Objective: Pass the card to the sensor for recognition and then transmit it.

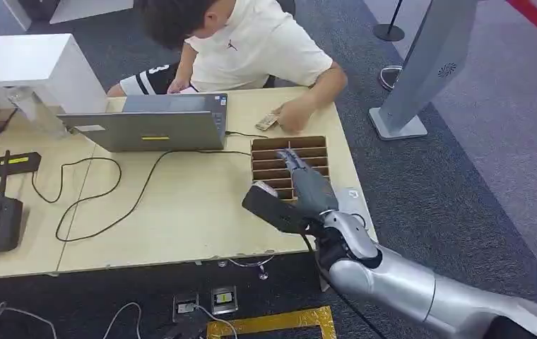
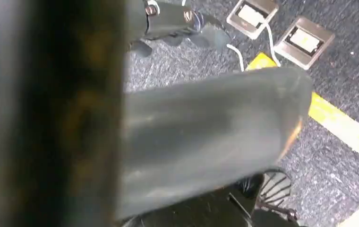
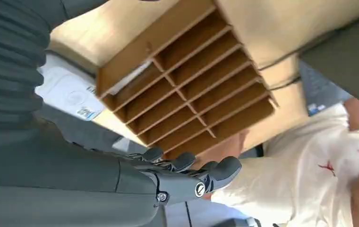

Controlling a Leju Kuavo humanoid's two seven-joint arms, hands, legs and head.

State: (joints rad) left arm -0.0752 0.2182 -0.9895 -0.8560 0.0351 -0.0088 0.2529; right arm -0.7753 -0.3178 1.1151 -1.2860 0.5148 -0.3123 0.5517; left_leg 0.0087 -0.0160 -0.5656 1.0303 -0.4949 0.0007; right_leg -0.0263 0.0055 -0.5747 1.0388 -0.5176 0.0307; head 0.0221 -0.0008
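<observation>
A light wooden table [image 1: 181,212] stands on dark grey carpet, with a person in a white shirt [image 1: 251,42] seated at its far edge behind an open grey laptop [image 1: 156,123]. Near the table's right edge sits a brown slotted card rack [image 1: 290,159], and the person's hand [image 1: 295,115] rests on the tabletop just beyond it, beside a small card-like item [image 1: 267,121] too small to identify for certain. The robot's right hand [image 1: 307,185] hovers over the rack's near rows, fingers [image 3: 187,163] stretched forward and slightly apart, holding nothing that can be seen. A flat black device [image 1: 273,207] is mounted on the right wrist, seen just beside the rack's near left corner. A white card [image 3: 125,81] lies in one end slot of the rack. Black cables [image 1: 96,191] trail across the table's left half. The left hand [image 2: 206,137] hangs blurred above the carpet; its finger state cannot be told.
</observation>
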